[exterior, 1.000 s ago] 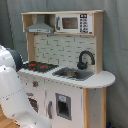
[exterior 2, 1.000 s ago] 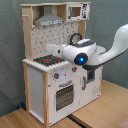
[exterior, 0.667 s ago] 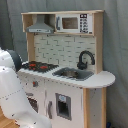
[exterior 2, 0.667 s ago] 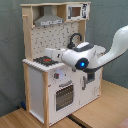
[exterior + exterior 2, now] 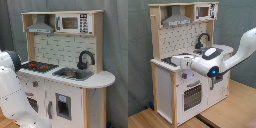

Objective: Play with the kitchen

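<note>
Now: arm reaching across the kitchen (image 5: pixel 178 75) front, over its worktop.

In the second exterior view the tool (image 5: pixel 178 61) hangs over the hob end of the surface (image 5: pixel 163 64), sink (image 5: pixel 74 74) and faucet (image 5: pixel 85 57) lying further along toward the second exterior view's right. Kitchen stands upright, long axis vertical, oven door (image 5: pixel 192 95) facing out. Tool apparently near the hob (image 5: pixel 39 65); grip state — cannot tell.

A grey curtain (image 5: pixel 116 45) hangs as the backdrop in both exterior views; below, a light wooden floor (image 5: pixel 235 107) shows.
</note>
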{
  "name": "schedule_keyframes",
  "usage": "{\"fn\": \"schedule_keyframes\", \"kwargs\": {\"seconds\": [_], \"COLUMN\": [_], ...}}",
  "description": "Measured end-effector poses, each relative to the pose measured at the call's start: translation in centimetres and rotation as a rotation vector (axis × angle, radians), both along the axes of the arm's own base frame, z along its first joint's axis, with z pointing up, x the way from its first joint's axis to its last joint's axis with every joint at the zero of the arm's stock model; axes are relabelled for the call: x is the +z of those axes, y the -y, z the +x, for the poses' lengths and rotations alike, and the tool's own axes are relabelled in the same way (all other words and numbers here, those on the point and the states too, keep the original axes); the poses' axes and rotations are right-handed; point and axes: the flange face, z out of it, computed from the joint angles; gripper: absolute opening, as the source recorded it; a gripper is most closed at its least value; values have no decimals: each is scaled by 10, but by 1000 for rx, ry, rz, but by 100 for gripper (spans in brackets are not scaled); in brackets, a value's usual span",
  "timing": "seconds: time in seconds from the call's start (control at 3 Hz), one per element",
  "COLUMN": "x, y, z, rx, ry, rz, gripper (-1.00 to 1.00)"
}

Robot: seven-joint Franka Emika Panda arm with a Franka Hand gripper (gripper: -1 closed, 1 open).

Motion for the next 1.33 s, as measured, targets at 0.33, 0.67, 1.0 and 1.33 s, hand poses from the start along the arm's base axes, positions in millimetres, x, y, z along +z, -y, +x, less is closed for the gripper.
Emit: {"fn": "schedule_keyframes", "kwargs": {"seconds": [0.33,0.67,1.0,1.33], "x": [-14,-30,-45,-55], "y": [0,7,21,36], "z": [-2,-3,-6,-11], "rx": [68,112,148,174], "ry": [22,42,56,58], "rz": [-39,-80,-113,-129], "gripper": [100,100,100,100]}}
